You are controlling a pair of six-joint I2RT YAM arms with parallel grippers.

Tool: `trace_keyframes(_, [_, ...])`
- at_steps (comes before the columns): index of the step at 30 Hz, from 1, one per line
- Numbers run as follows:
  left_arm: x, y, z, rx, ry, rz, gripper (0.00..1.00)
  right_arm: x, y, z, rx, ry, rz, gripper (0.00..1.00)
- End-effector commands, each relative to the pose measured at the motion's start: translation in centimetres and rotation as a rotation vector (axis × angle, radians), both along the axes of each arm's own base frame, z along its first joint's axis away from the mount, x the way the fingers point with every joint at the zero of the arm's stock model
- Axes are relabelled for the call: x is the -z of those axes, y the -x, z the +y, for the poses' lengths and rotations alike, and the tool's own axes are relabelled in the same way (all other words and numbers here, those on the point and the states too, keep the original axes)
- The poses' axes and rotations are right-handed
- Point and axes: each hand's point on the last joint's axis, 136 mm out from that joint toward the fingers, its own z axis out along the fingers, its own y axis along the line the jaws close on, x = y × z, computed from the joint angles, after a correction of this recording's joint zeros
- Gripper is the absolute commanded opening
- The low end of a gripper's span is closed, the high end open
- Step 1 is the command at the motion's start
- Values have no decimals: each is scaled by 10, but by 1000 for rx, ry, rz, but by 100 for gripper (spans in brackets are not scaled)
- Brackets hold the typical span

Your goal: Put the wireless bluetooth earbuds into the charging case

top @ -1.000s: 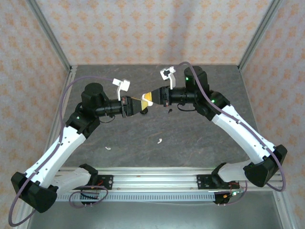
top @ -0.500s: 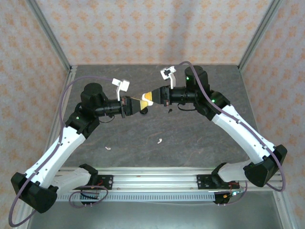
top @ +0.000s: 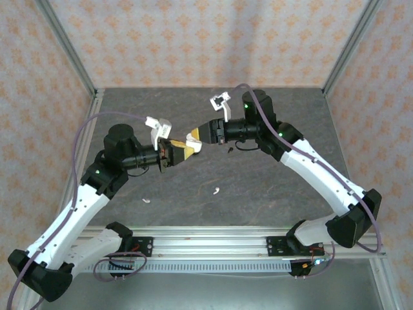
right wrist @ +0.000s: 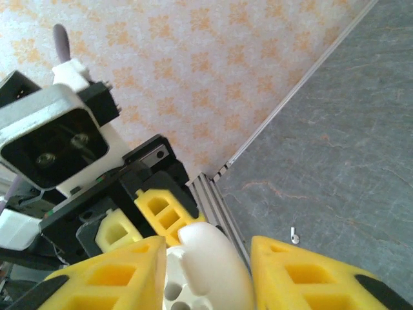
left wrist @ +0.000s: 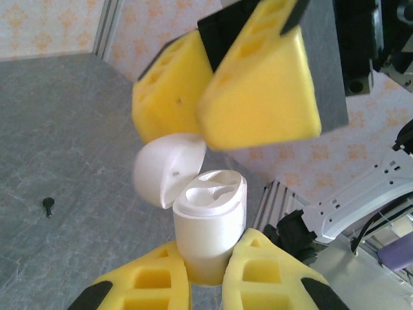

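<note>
**Q:** Where do the earbuds lie?

**A:** They lie loose on the table (top: 258, 194), none of them in the case. One white earbud (top: 216, 190) rests near the front centre. A second white earbud (top: 147, 200) lies further toward your left arm's side. A black earbud (top: 230, 150) sits close under the right arm's wrist. You cannot make out the other black one.

**Q:** And the charging case?

**A:** The charging case (left wrist: 210, 232) is held up off the table between the two arms. The left gripper (left wrist: 210, 274) pinches its body from both sides. The lid (left wrist: 166, 171) is swung open on its hinge, and the wells look empty.

**Q:** Why is the right gripper there?

**A:** The right gripper (right wrist: 206, 258) straddles the lid, its fingers spread to about the lid's width. You cannot tell whether they press on it. This is probably a two-handed opening, in which one arm anchors the base so that the other can work the hinge without the small case slipping. The next move would call for holding the open case up steadily, wells upward, while the right arm moves away and reaches down toward the table.
</note>
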Motion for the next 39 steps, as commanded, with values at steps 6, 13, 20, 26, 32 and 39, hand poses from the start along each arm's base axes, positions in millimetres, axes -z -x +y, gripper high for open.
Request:
trace_keyframes(6, [1,3,10,-40,-51,-98,0,11,-16,-5,82,60,19,48])
trace_keyframes(13, [14,0,29,-154,-136,-135,0,9,-29,-16,203,77,38,52])
trace_keyframes(20, [15,8,48,-236,-163,-168,0,70,-62,-39,440,252,161,50])
trace_keyframes(26, [2,17,63,-295,-185,-217,0,149,-61,-5,438,407,299,44])
trace_keyframes(32, [-13,23,75,-348,-197,-262,0,223,-25,83,291,463,442,38])
trace_keyframes(39, [-23,31,84,-374,-200,-285,0,283,19,155,125,639,399,39])
